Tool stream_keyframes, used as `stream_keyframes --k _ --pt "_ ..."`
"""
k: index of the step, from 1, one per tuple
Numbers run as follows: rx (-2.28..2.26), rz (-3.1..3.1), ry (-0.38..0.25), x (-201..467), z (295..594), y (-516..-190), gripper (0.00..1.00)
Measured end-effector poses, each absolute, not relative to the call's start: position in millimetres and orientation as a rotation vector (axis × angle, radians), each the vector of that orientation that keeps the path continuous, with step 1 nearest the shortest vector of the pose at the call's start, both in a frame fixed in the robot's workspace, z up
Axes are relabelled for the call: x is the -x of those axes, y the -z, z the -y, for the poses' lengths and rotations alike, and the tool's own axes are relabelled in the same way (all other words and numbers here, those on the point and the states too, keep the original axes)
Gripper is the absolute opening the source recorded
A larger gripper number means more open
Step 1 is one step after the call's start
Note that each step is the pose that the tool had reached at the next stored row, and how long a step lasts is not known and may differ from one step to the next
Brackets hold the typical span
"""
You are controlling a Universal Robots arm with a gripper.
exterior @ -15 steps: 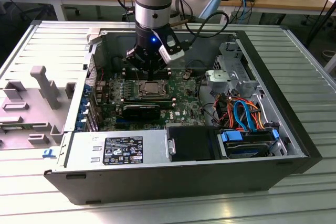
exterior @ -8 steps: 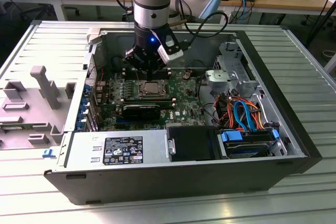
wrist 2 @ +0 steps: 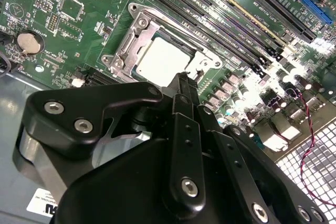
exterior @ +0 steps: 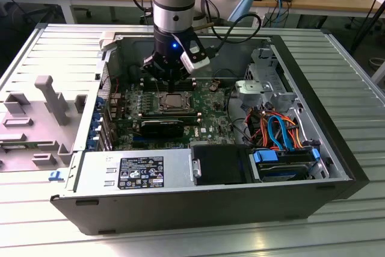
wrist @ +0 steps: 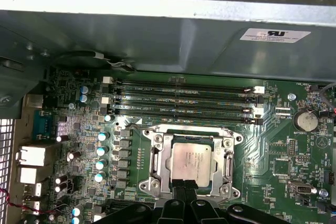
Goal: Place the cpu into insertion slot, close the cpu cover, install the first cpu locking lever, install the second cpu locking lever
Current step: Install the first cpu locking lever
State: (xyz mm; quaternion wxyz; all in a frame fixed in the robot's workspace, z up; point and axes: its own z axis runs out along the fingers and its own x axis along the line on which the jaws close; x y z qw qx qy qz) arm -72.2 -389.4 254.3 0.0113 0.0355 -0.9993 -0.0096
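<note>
Even overhead room light, glare on the cpu (wrist 2: 164,61) lid, blown-out capacitors, sharp dark jaws in both wrist views

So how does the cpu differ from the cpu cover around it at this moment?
The cpu is a solid, flat, pale grey square; the cpu cover is an open silver frame with a square window. The cover is the larger, and its frame lies around the chip, which shows through the window. The cpu's top is plain, while the cover has cut-outs and screws at its corners. Both are metallic and lie flat on the green board, just past the gripper.
</note>
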Motion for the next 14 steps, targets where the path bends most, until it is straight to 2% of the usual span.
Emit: stream_keyframes --k 14 --pt "-0.111 3.117 0.030 79.3 389.4 -255.1 0.11"
